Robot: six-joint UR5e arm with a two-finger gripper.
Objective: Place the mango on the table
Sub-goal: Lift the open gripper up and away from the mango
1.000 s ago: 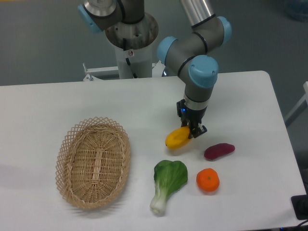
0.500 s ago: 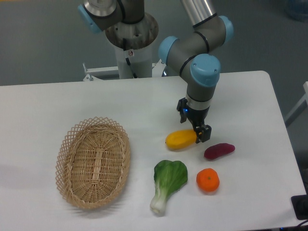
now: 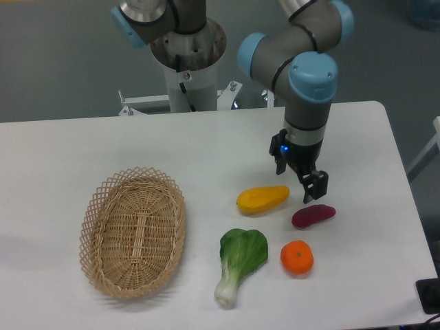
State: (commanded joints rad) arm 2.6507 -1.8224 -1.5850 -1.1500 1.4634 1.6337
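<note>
The yellow-orange mango (image 3: 262, 199) lies on the white table (image 3: 69, 144), right of the wicker basket. My gripper (image 3: 302, 181) is open and empty, lifted above the table to the right of the mango and apart from it. It hangs just above and behind the purple sweet potato (image 3: 313, 215).
An oval wicker basket (image 3: 134, 231) stands at the left. A green bok choy (image 3: 240, 260) and a round orange tangerine (image 3: 297, 257) lie near the front, below the mango. The robot's base (image 3: 187, 48) stands at the back.
My gripper let go of the mango, which now rests flat on the table. The gripper rose and moved to the right, away from it.
</note>
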